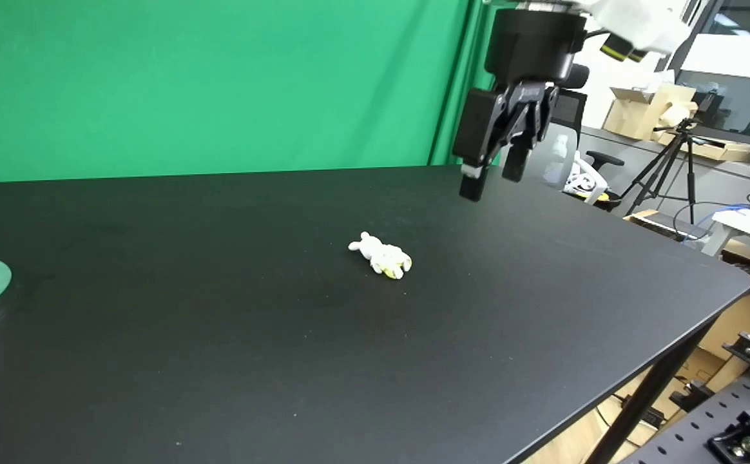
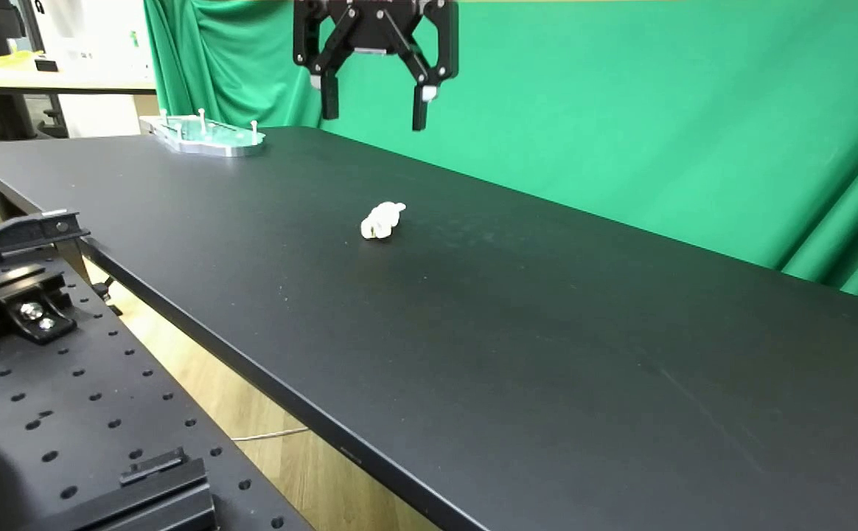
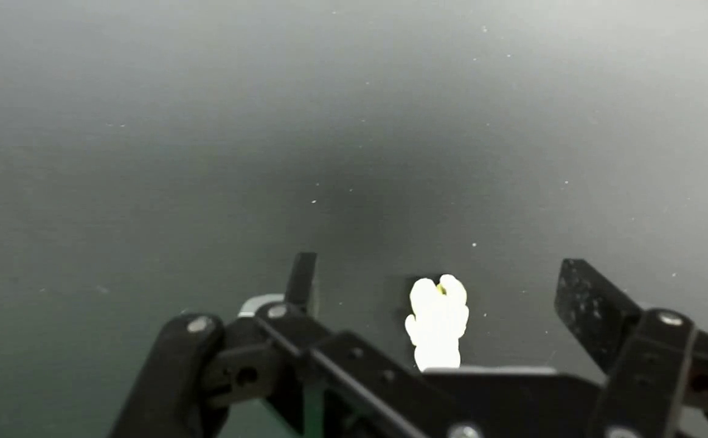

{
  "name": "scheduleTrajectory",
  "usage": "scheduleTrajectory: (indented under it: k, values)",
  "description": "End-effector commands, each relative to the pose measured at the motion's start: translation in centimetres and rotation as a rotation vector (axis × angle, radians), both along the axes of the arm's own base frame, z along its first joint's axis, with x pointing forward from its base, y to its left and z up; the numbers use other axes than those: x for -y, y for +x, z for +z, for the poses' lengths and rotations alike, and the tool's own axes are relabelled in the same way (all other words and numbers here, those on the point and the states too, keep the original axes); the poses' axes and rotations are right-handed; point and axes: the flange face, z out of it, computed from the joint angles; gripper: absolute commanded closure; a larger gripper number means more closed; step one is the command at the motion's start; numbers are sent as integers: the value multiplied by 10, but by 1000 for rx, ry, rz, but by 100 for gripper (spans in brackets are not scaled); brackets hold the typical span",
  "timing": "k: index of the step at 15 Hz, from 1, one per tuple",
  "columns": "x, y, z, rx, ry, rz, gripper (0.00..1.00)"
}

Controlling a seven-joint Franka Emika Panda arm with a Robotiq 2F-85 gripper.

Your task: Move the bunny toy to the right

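The bunny toy is small and cream-white with a hint of yellow. It lies flat on the black table (image 1: 220,374) in both exterior views, near the middle (image 1: 383,256) and below the gripper (image 2: 382,220). In the wrist view the bunny toy (image 3: 438,325) shows between the two fingers, overexposed, with its lower end hidden by the gripper's body. My gripper (image 1: 493,175) is open and empty, hanging well above the table with its fingers pointing down. Its spread fingers show in an exterior view (image 2: 374,118) and in the wrist view (image 3: 439,274).
A clear, green-tinted plate with short pegs (image 2: 211,140) stands at a far end of the table. A green curtain (image 2: 621,110) hangs along the table's back edge. A perforated metal platform (image 2: 105,413) stands by the front edge, with a gap between.
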Motion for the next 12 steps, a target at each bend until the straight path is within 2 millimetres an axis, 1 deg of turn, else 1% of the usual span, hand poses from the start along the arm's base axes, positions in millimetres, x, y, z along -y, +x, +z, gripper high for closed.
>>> scheduleTrajectory:
  k: [1,3,5,9,12]
  values:
    - [-15,14,-38,-49,49,-33,0]
    - [-20,23,-56,-58,61,-29,0]
    - [-23,34,-70,-53,62,-17,0]
    - [-26,58,-90,-36,54,4,0]
    - [-31,70,-105,-48,61,10,0]
